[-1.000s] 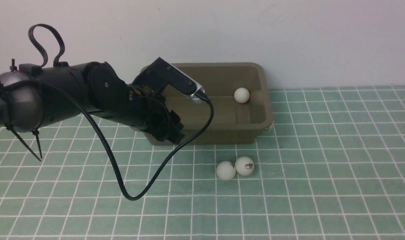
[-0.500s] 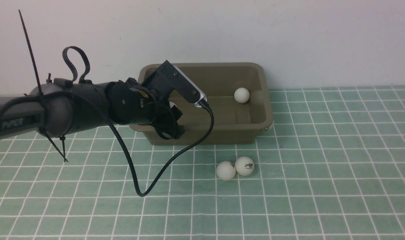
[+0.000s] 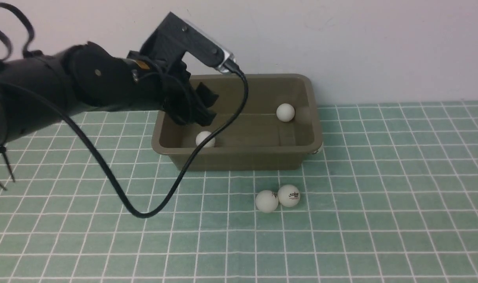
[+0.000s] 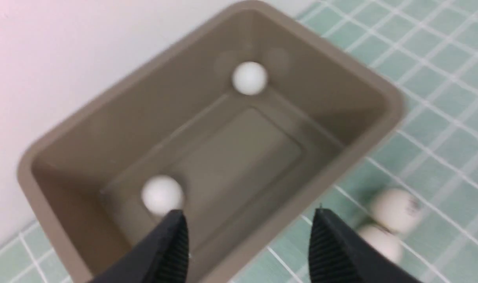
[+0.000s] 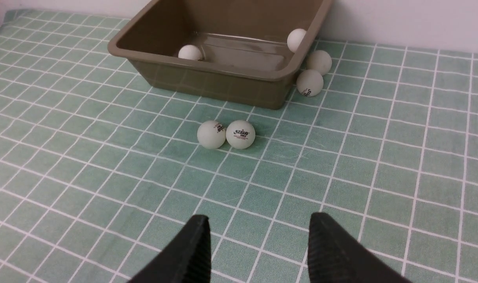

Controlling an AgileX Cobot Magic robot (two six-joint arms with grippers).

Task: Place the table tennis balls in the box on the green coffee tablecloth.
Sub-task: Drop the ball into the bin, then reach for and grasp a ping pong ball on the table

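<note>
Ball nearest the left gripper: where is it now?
The ball lies in the box, near its front-left corner in the front view, below the open left gripper.

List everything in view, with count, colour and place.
green coffee tablecloth: one, teal-green with white grid, under everything.
box: one, olive-brown, on the tablecloth.
table tennis balls: two, white, inside the box, one toward each end.
table tennis balls: two, white, side by side before the box.
table tennis balls: two, white, off the box's right end.
wall: one, white, behind the box.
cable: one, black, hanging in a loop.
left gripper: one, black, open, empty, above the box.
right gripper: one, black, open, empty, above bare cloth.
</note>
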